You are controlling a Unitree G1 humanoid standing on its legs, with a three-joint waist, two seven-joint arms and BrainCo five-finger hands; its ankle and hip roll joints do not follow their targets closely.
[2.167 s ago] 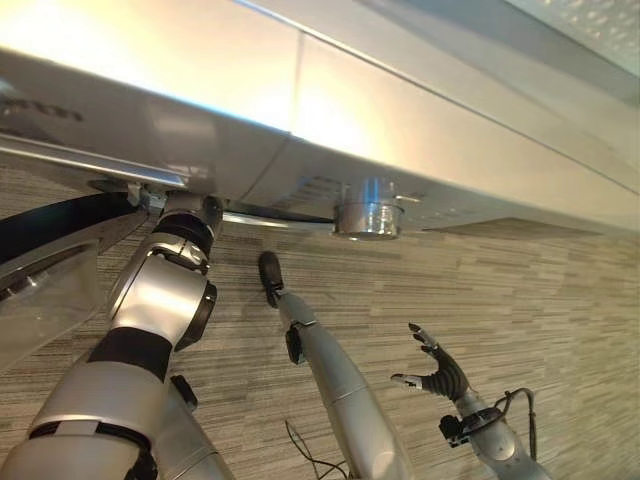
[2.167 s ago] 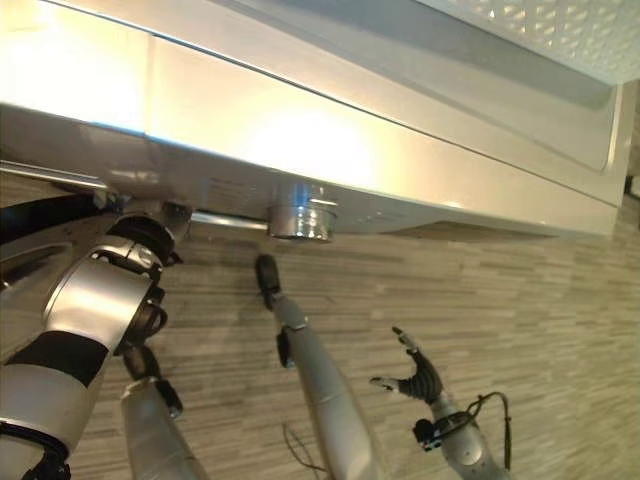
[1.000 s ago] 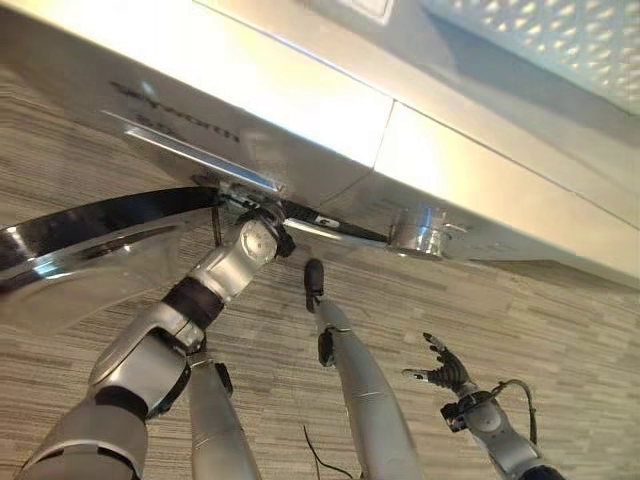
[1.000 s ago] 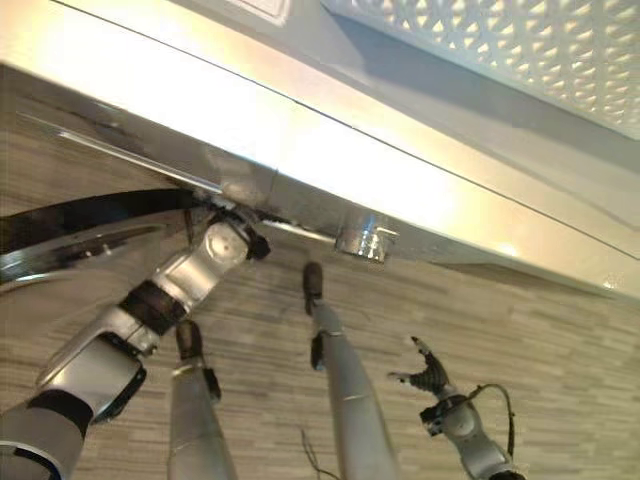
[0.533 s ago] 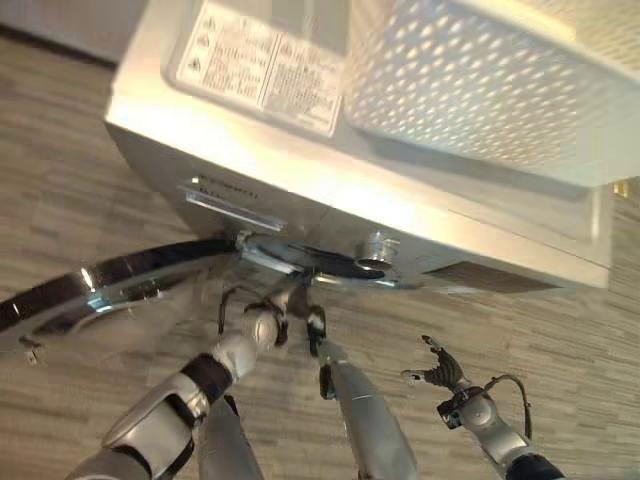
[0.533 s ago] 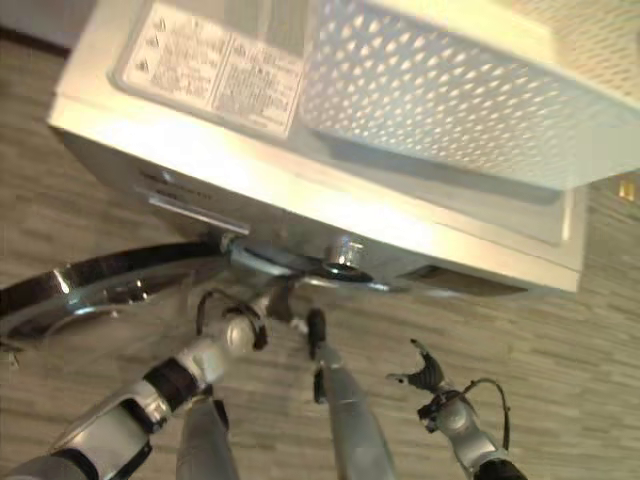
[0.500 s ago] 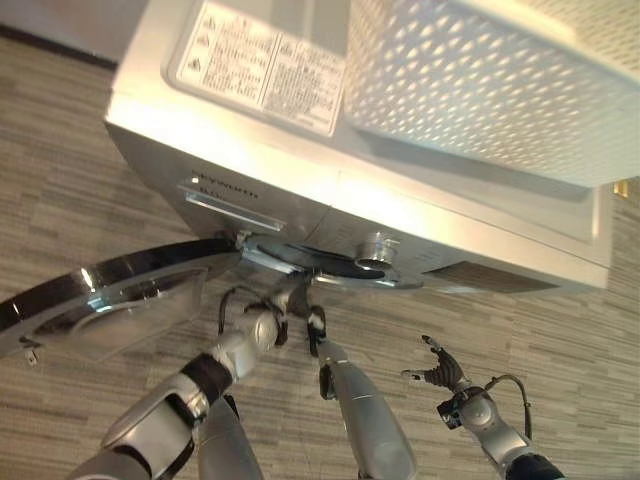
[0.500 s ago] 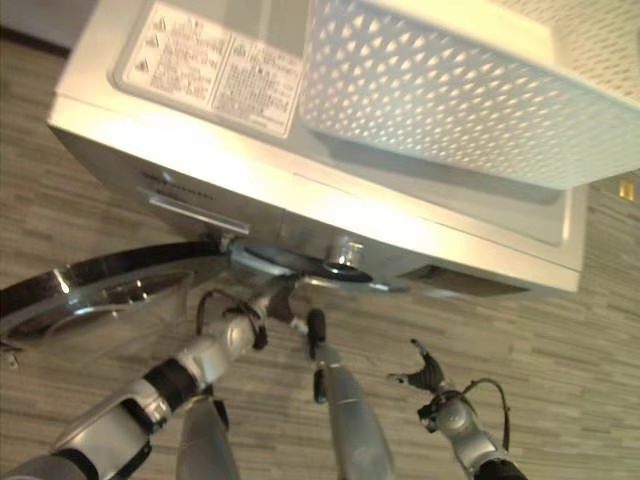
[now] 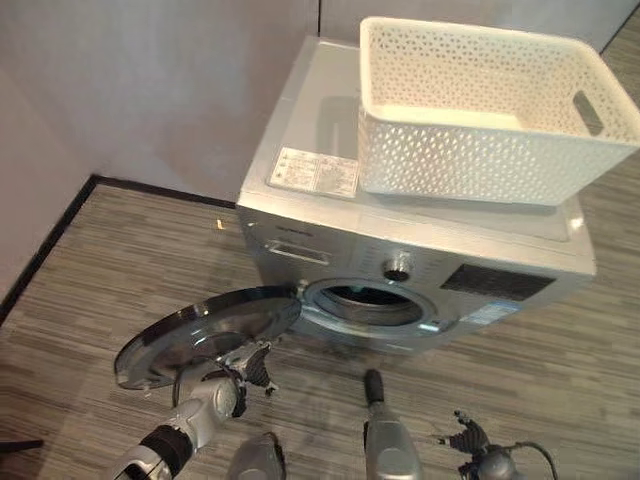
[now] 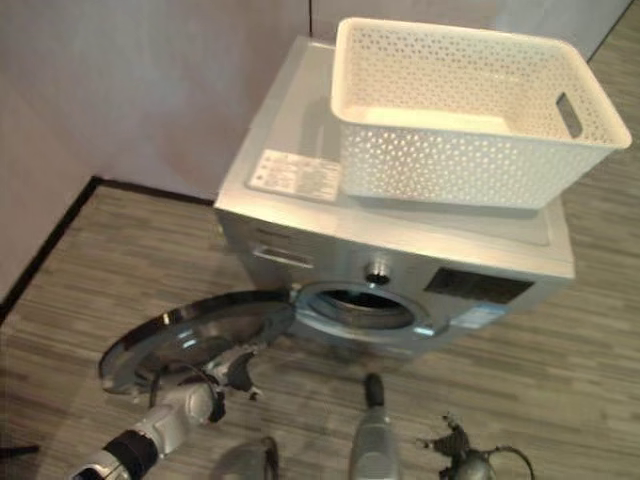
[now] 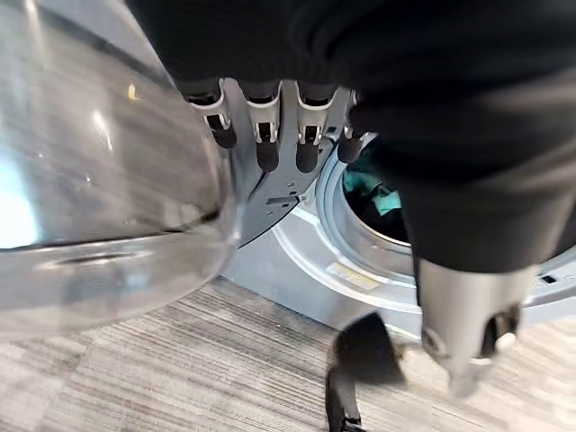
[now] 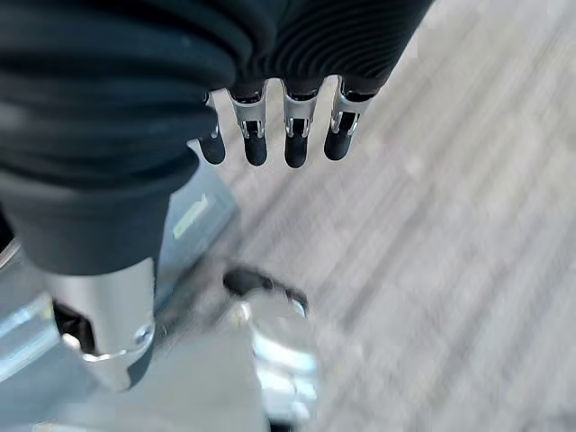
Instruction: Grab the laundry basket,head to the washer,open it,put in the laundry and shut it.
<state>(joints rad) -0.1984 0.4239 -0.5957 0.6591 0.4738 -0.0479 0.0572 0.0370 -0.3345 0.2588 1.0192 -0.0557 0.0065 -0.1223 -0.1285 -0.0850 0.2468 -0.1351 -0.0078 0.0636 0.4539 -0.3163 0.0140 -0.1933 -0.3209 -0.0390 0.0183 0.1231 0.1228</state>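
Standing against a plain grey wall (image 9: 150,90): one silver front-loading washer (image 9: 330,230), its round glass door (image 9: 200,335) swung open to the left, drum opening (image 9: 375,303) exposed.

Floor (image 9: 100,260): grey-brown striped planks, edged by a dark skirting strip (image 9: 50,235) at far left.

Washer top: one white perforated laundry basket (image 9: 470,110), upright, with a cut-out handle on its right end, set toward the right of the lid; a white label sticker (image 9: 315,172) just left of it.

Washer front: silver dial (image 9: 398,265) above the opening, dark panel (image 9: 495,282) to its right.

Drum: teal cloth (image 11: 373,189) seen inside in the left wrist view.

Left hand (image 9: 255,365): near the lower rim of the open door, fingers (image 11: 261,135) straight and relaxed, grasping nothing.

Right hand (image 9: 468,438): low at near right, over bare floor, fingers (image 12: 292,135) extended and released, empty.
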